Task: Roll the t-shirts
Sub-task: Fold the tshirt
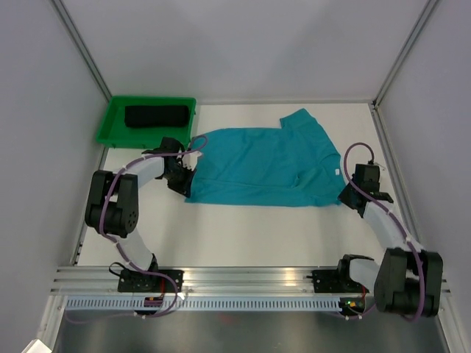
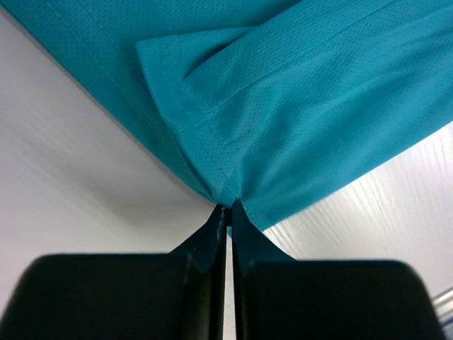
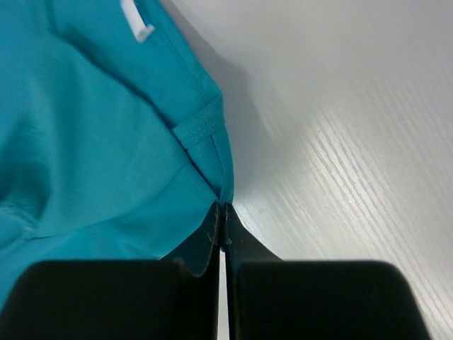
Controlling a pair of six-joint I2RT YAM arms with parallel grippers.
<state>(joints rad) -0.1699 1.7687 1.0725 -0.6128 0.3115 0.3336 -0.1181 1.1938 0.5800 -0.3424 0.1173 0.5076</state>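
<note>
Far left, the green plastic tray (image 1: 109, 126) holds the black cloth t-shirt (image 1: 156, 115), looks rolled already. Then the left gripper (image 2: 226, 211) is pinched tight on the near-left corner of the thin teal mesh t-shirt (image 1: 257, 165), lying flat mid white table (image 1: 257, 235). The right gripper (image 3: 224, 210) is clamped on its near-right edge. I'd guess it's light and floppy, so corners are the spot. A hemmed flap folded over by the left grip could bunch up, and the tray sits near the shirt's far-left corner

It was a robotics lab cell: a white bench (image 1: 257, 235) walled by plain grey panels (image 1: 243, 44) on aluminium posts (image 1: 81, 45), two cabled arms (image 1: 118, 198) bolted to a slotted aluminium rail (image 1: 250, 276) at its near edge. Beyond the left tool (image 1: 188, 185), a green plastic tray (image 1: 109, 122) sat in the corner.
</note>
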